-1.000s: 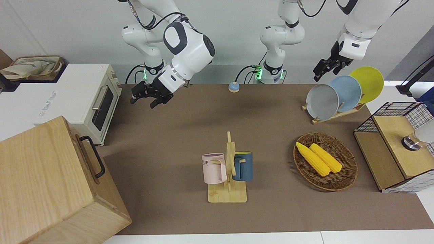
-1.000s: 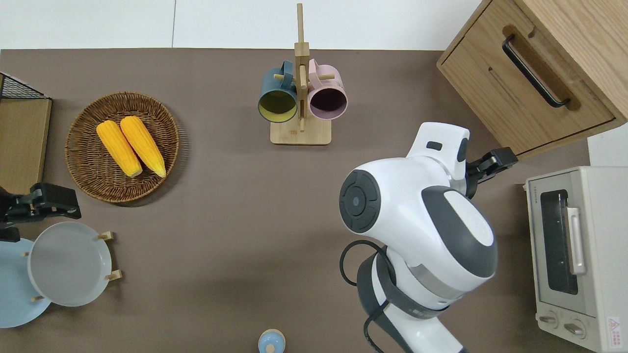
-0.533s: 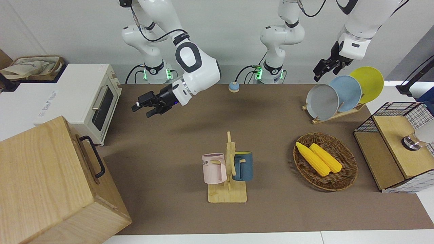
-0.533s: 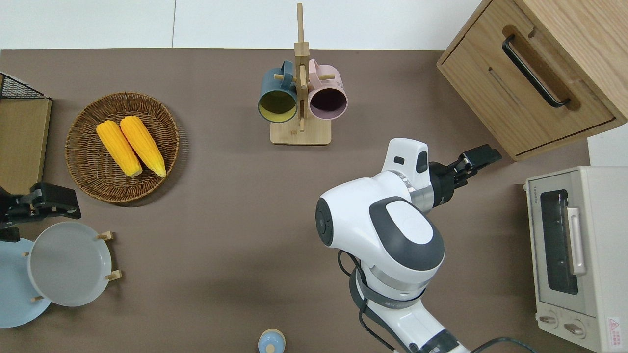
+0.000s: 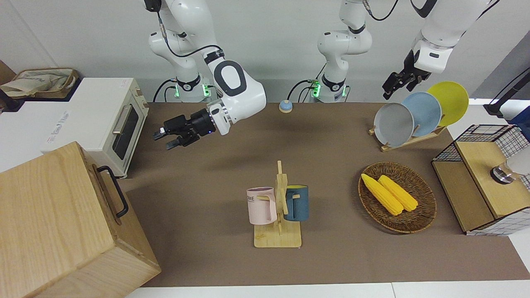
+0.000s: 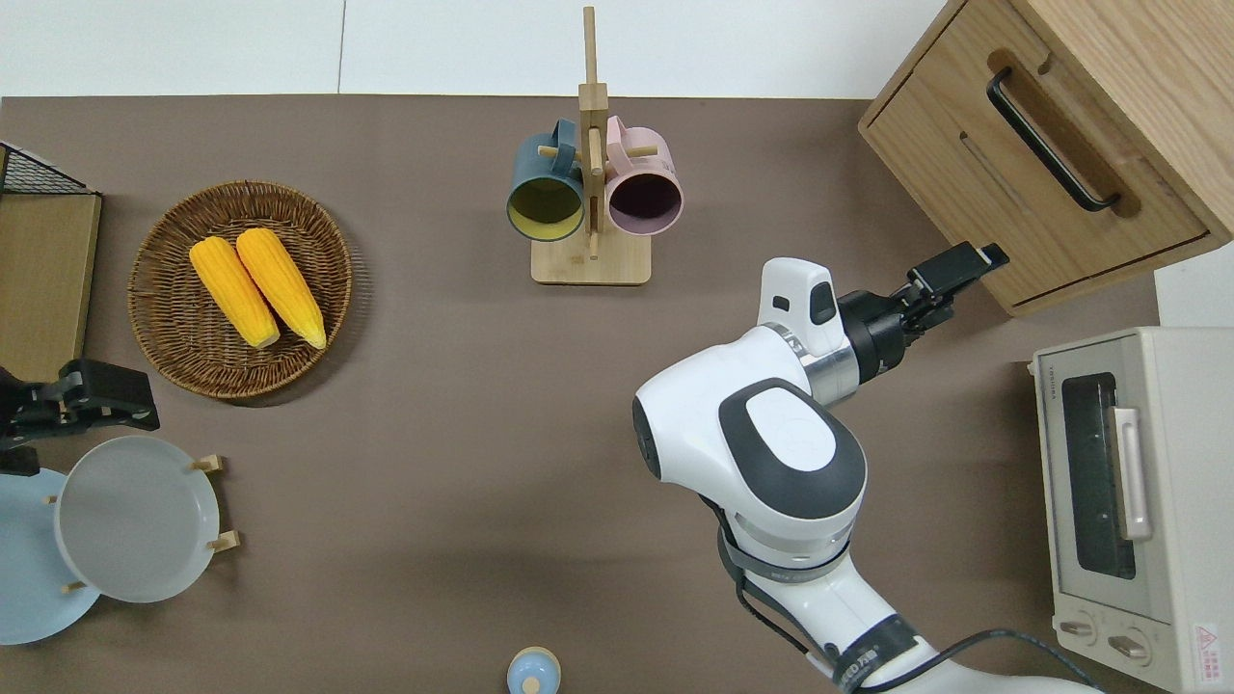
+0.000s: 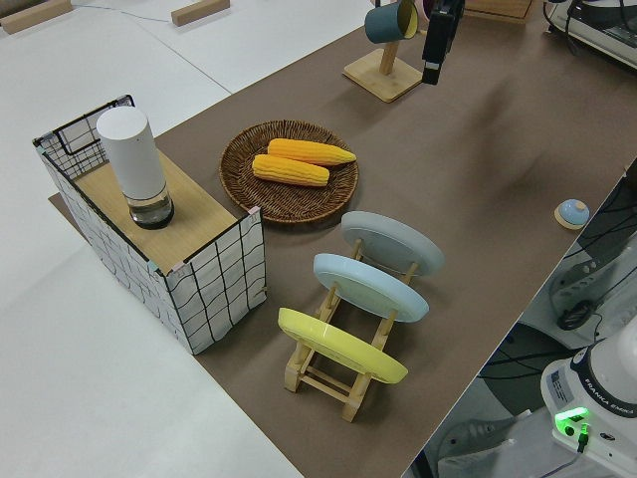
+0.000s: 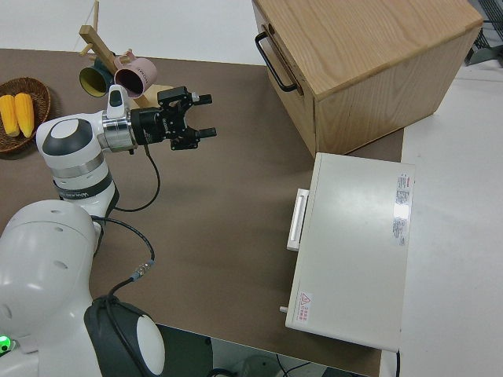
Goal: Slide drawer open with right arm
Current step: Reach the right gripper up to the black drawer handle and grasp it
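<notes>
Right pincer (image 8: 200, 115) fingers spread, empty, short of closed drawer (image 6: 1036, 183); left arm parked.

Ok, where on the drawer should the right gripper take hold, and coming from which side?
Probably the black bar handle on the drawer front. It stands off the wood, so fingers can close across its middle. Approach head-on from the table side, where the open right gripper already points toward it.

Brown mat (image 5: 339, 165) covers white table (image 6: 193, 48); pale wall (image 5: 281, 41).
</notes>
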Controlling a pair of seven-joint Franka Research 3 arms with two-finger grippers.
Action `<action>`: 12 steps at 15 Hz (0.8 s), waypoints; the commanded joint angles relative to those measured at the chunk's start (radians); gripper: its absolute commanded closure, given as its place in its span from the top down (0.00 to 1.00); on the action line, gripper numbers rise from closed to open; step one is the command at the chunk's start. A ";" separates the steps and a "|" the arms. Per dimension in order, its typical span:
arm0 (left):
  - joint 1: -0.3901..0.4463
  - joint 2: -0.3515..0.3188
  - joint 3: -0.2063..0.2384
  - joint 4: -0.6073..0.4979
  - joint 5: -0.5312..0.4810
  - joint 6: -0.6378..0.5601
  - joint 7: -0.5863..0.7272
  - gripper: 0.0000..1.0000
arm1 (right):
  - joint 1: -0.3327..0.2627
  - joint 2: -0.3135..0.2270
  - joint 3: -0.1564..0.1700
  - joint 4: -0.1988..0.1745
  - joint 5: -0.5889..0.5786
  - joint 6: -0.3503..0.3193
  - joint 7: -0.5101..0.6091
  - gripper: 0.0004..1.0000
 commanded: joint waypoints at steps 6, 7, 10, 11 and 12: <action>-0.004 -0.009 0.005 0.000 -0.004 -0.002 0.010 0.99 | -0.014 0.033 -0.090 0.003 -0.160 0.165 0.076 0.98; -0.004 -0.009 0.005 0.000 -0.004 -0.002 0.010 0.99 | -0.017 0.035 -0.102 0.005 -0.165 0.185 0.082 0.98; -0.004 -0.009 0.005 0.000 -0.004 -0.002 0.010 0.99 | -0.017 0.044 -0.148 0.011 -0.200 0.249 0.130 0.97; -0.004 -0.009 0.005 0.000 -0.004 -0.002 0.010 0.99 | -0.015 0.044 -0.159 0.011 -0.206 0.263 0.133 0.97; -0.004 -0.009 0.005 0.000 -0.004 -0.002 0.010 0.99 | -0.017 0.047 -0.165 0.011 -0.218 0.272 0.133 0.95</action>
